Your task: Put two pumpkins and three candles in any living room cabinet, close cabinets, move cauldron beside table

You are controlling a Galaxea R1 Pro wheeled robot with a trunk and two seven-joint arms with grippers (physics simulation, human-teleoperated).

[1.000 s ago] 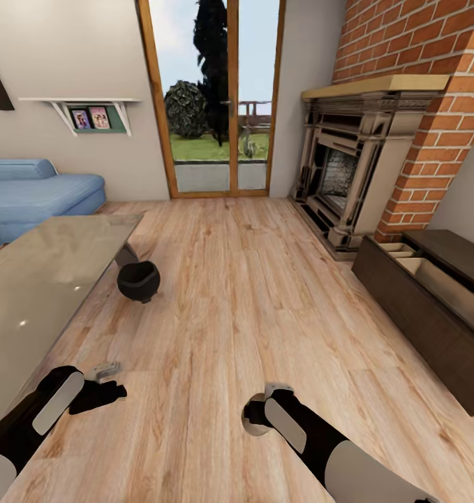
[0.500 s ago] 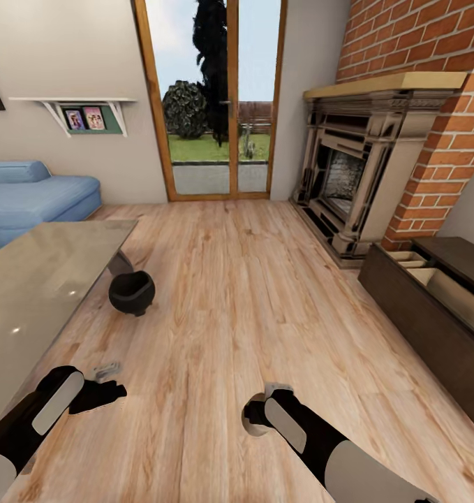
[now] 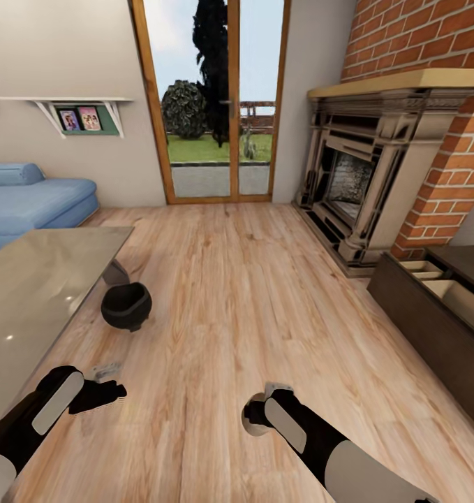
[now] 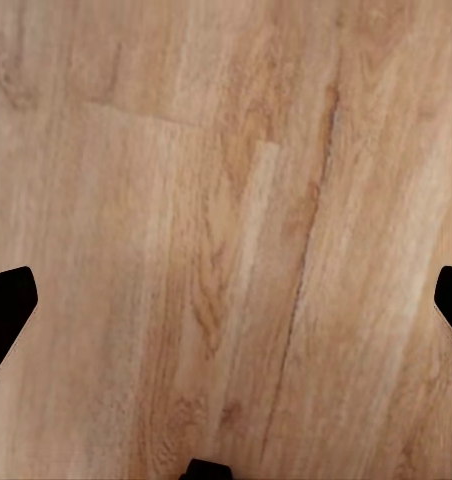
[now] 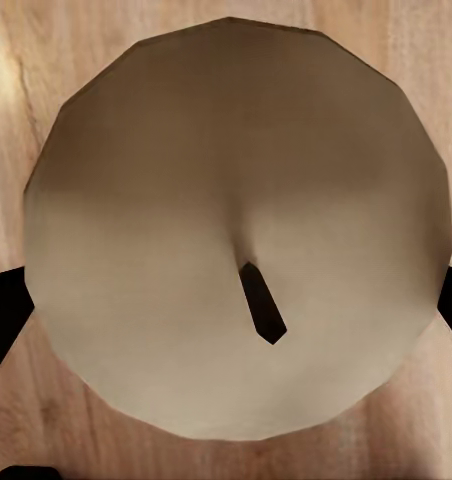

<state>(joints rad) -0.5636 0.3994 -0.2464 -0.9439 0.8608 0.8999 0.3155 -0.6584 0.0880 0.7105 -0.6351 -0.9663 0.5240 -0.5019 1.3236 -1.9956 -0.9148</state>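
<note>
Black cauldron [image 3: 126, 306] upright beside table [image 3: 34, 279] — tan candle [image 5: 236, 240] gripped — dark cabinet [image 3: 432, 328] open

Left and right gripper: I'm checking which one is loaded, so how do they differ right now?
The right gripper is shut on a round tan candle with a dark wick, its fingers at the candle's sides; the left gripper is open, with bare wood floor between its fingers. In the head view, the left gripper sits near the glass table; the right is over open floor. Both hang low over the floor.

Both arms held low, left fingers [image 4: 8, 305] spread apart.
</note>
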